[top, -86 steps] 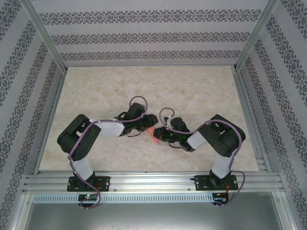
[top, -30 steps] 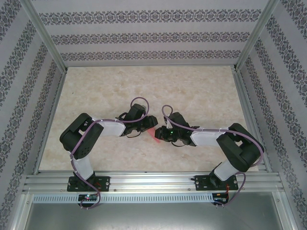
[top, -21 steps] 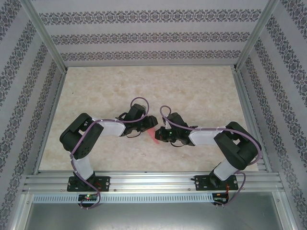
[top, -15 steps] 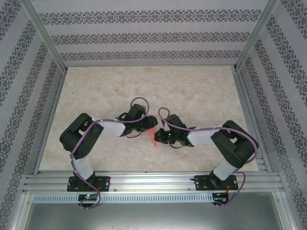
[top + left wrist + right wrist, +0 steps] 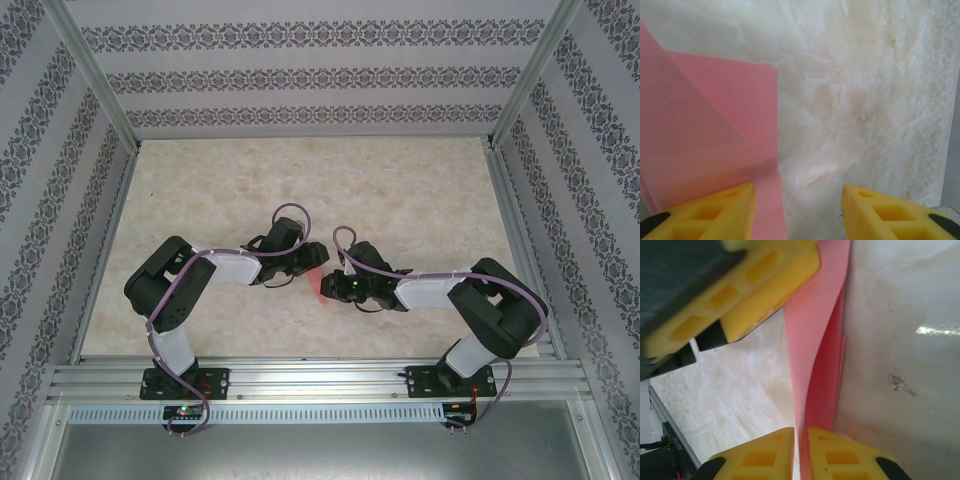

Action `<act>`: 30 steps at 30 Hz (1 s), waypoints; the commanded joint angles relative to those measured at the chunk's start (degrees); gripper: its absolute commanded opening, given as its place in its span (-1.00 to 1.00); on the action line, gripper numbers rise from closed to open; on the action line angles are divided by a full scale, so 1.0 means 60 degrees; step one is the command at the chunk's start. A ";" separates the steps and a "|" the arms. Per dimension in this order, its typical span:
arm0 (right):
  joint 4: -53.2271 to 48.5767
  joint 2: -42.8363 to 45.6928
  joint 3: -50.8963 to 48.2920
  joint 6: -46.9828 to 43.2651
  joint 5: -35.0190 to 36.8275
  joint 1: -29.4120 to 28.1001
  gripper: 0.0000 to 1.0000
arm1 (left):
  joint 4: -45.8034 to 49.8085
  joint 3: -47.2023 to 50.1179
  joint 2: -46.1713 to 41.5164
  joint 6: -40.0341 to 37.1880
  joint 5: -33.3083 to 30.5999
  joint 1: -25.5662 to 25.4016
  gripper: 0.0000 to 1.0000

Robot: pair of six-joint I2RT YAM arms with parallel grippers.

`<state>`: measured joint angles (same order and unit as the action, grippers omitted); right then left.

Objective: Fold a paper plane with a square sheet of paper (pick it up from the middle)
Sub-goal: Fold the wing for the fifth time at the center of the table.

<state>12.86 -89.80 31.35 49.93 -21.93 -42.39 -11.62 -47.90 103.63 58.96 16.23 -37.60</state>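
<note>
mid-fold here. the pink sheet lies on the table around the middle, a bit toward the near edge, right between both arms and already creased into layers. right gripper is slightly open around a raised flap, left gripper has its jaws apart with one finger seemingly resting on the paper as a hold-down. my guess: next the right one carries the flap over, lines it up with the crease and presses flat without dragging the sheet
</note>
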 commanded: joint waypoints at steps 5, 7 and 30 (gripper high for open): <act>-0.0185 0.0002 0.0150 0.0159 0.0140 -0.0223 -0.81 | -0.0068 0.0351 0.0079 0.0261 -0.0040 0.0057 -0.01; -0.0204 -0.0089 0.0176 0.0104 0.0241 -0.0334 -0.90 | -0.0154 0.0387 0.0071 0.0346 -0.0016 0.0056 -0.01; -0.1261 -0.0709 0.0614 -0.0295 0.1280 -0.1372 -0.91 | -0.0334 0.0638 -0.0075 0.0978 -0.0220 0.0089 0.00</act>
<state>7.49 -93.49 35.46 48.47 -13.47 -49.52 -15.97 -45.63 103.28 63.81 16.01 -37.52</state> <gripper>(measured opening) 0.052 0.499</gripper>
